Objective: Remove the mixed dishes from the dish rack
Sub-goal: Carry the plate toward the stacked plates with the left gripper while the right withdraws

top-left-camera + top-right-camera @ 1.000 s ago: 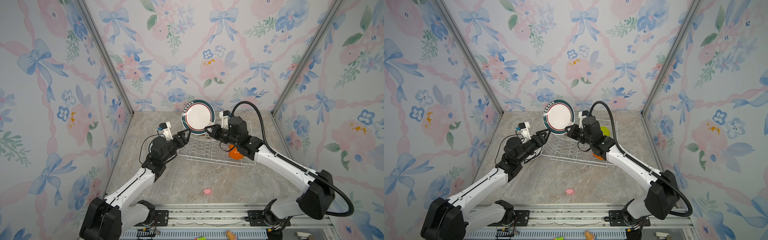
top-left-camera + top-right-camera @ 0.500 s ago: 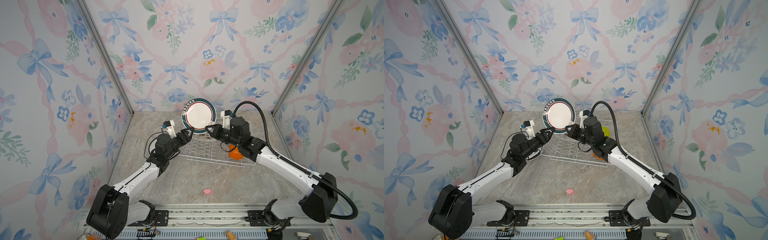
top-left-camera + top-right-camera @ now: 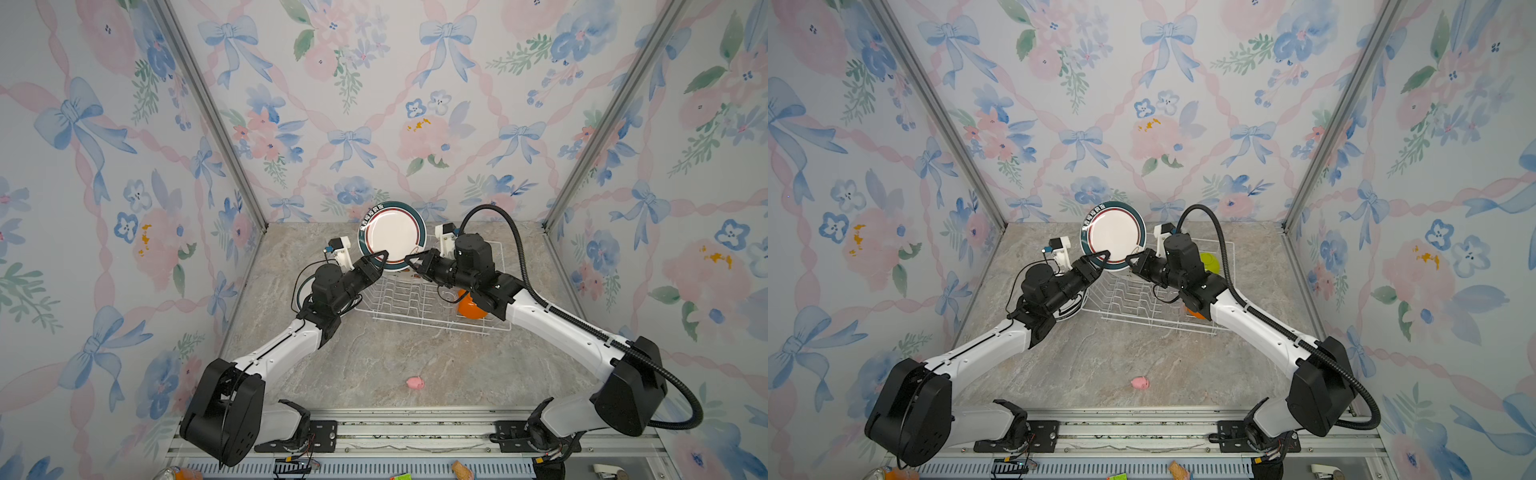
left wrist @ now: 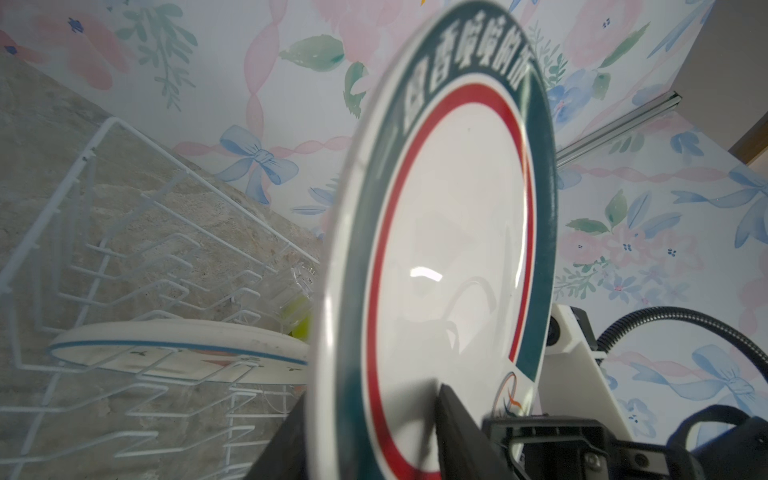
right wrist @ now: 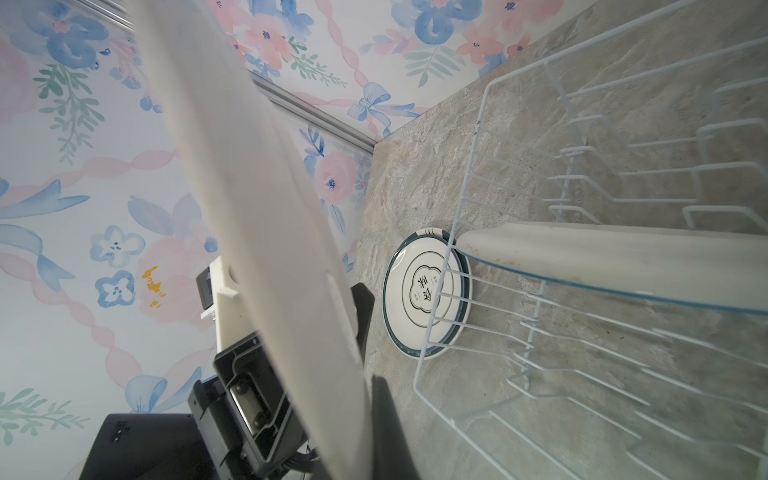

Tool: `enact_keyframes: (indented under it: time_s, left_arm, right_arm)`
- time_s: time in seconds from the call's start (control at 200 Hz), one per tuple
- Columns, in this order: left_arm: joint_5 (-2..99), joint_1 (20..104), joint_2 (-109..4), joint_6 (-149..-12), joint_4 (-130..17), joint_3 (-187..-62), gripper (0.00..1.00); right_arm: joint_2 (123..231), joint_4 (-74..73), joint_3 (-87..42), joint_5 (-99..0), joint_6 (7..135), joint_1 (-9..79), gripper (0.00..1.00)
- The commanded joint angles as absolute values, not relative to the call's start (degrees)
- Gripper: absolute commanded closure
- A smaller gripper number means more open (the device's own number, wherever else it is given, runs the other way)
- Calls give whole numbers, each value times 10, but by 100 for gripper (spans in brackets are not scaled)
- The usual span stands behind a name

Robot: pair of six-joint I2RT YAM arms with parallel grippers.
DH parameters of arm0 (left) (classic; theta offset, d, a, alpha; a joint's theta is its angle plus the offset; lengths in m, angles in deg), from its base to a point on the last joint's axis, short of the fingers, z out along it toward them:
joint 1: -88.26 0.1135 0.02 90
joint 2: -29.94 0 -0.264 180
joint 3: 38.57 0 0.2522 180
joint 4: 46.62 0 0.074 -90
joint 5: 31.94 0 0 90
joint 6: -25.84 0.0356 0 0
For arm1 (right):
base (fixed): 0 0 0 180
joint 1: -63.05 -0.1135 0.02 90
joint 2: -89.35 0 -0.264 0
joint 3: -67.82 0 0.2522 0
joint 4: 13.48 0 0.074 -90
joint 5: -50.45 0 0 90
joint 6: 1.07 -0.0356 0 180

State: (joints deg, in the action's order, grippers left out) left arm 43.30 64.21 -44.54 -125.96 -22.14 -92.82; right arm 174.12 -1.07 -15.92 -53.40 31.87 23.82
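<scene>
Round white plate with dark green rim and red ring held upright in the air over the far-left end of the white wire dish rack. Right gripper clamped on its lower rim. Left gripper straddles the rim opposite, jaws narrow; firm contact cannot be told. Orange bowl sits in the rack under the right arm

White arm links with black joints, black fingers, and one ribbed black cable.
</scene>
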Motion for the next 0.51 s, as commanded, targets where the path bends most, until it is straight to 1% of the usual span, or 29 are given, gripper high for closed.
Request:
enact_keyframes:
  time_s: [0.0,0.045,0.105,0.255,0.3,0.34,0.375,0.38,0.39,0.4,0.405,0.41,0.42,0.5]
  left_arm:
    - [425,646,-448,-1260,-203,-941,84]
    - [425,648,-448,-1260,-204,-939,93]
    - [423,649,-447,-1260,-203,-937,100]
    - [423,651,-443,-1261,-204,-930,100]
    - [425,652,-442,-1261,-203,-927,100]
    - [426,653,-440,-1262,-203,-925,100]
    - [427,654,-440,-1262,-204,-923,100]
    - [427,655,-439,-1262,-204,-923,100]
    - [427,655,-439,-1262,-203,-923,100]
    - [428,655,-438,-1262,-203,-922,100]
    - [428,655,-438,-1262,-204,-922,100]
    - [428,655,-438,-1262,-203,-922,100]
    - [429,656,-438,-1262,-204,-921,100]
    - [430,658,-435,-1262,-204,-919,100]
  right_arm:
    - [1743,-71,-154,-575,303,242,100]
    - [1745,-74,-153,-578,300,243,100]
    - [1747,-77,-151,-581,299,245,100]
    - [1750,-81,-150,-585,299,249,100]
    - [1751,-81,-148,-587,299,250,93]
    - [1751,-83,-148,-588,300,251,84]
    - [1751,-85,-147,-588,301,252,73]
    - [1751,-85,-146,-589,301,253,70]
    - [1751,-86,-146,-589,301,253,68]
    - [1750,-87,-146,-588,301,253,64]
    - [1750,-87,-145,-588,302,253,60]
    - [1750,-87,-145,-588,302,253,60]
    - [1750,-88,-145,-588,302,253,56]
    - [1749,-87,-144,-588,307,253,44]
